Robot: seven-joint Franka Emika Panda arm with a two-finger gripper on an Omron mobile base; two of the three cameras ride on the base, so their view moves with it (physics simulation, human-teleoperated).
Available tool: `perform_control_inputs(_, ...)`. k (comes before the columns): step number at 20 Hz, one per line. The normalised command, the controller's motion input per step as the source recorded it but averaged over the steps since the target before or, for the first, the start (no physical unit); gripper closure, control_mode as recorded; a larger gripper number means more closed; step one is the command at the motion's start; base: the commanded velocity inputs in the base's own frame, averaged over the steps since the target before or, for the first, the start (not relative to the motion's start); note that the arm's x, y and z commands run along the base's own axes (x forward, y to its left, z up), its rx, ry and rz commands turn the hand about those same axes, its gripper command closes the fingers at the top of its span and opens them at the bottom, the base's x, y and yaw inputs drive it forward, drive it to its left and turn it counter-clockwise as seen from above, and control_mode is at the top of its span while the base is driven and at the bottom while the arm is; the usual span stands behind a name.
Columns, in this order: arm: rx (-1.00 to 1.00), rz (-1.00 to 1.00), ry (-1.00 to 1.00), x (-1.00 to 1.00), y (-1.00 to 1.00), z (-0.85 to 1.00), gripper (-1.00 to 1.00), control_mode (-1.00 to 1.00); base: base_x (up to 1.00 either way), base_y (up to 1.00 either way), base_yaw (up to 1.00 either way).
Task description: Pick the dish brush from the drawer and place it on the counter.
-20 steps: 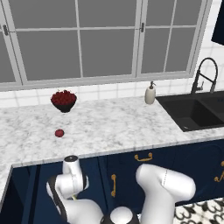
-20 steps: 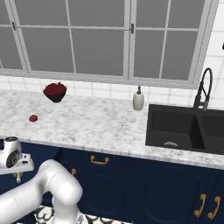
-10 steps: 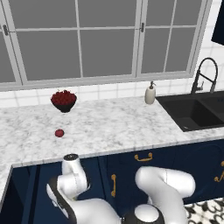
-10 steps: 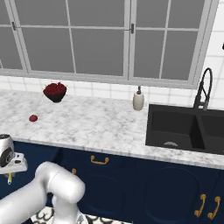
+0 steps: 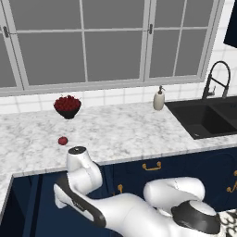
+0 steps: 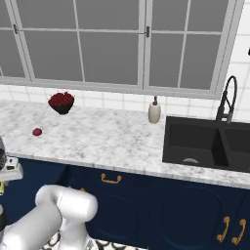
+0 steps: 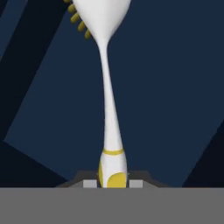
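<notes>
The dish brush (image 7: 107,83) runs up the middle of the hand view, its white head with yellow bristles at the top and its thin handle ending in a yellow tip. My gripper (image 7: 113,181) is shut on that yellow end. Behind the brush lie the navy surfaces of the drawer (image 7: 170,87). In the left base view my hand (image 5: 69,196) hangs at about the level of the edge of the white marble counter (image 5: 125,132), at the left. The right base view has the counter (image 6: 107,141) running across its middle.
A small red apple (image 5: 62,140) lies on the counter near a dark bowl of red fruit (image 5: 67,105). A soap dispenser (image 5: 159,99) stands by the black sink (image 5: 206,119) and its faucet (image 5: 217,78) at the right. Navy fronts with brass handles (image 6: 111,179) run below.
The arm's lower links have swung to the right in the left base view. The hand has risen to about the level of the counter edge, and the jaws remain shut.
</notes>
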Motion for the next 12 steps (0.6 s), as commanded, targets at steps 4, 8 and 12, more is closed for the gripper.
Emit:
perform_control_inputs(4,0.00,0.00,-0.08,-0.09,-0.51,1.00,1.00,-1.00,0.00,0.00,0.00)
perform_control_inputs(8,0.00,-0.10,-0.08,0.29,-0.47,0.61,1.00,-1.00,0.00,0.00,0.00)
perform_control_inputs(12,0.00,-0.17,-0.06,0.84,-0.31,0.61,1.00,-1.00,0.00,0.00,0.00)
